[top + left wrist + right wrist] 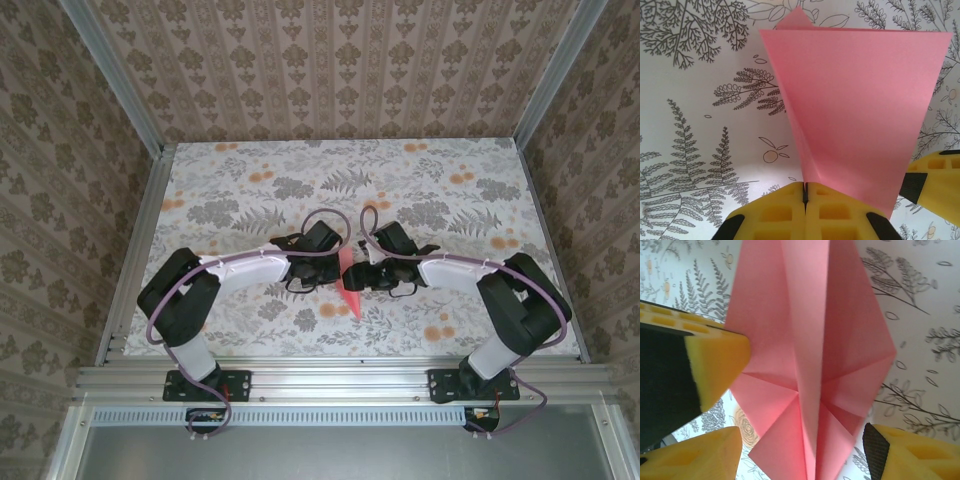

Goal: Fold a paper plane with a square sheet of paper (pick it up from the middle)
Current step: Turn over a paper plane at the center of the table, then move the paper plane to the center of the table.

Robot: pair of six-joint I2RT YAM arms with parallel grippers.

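Observation:
The salmon-pink paper plane (350,290) is folded into a pointed dart with a centre crease and is held between the two arms at mid-table. My left gripper (805,192) is shut, with the paper's (855,115) folded edge pinched between its yellow fingers. My right gripper (802,440) is open and straddles the plane (805,340), whose centre ridge and diagonal folds face the camera. Neither right finger visibly presses the paper. A yellow finger of the left gripper (715,365) reaches in from the left beside the plane.
The table (250,190) carries a print of grey ferns and orange flowers. Patterned walls and aluminium rails (145,240) close it in on three sides. Both arm bases (205,385) are bolted at the near edge.

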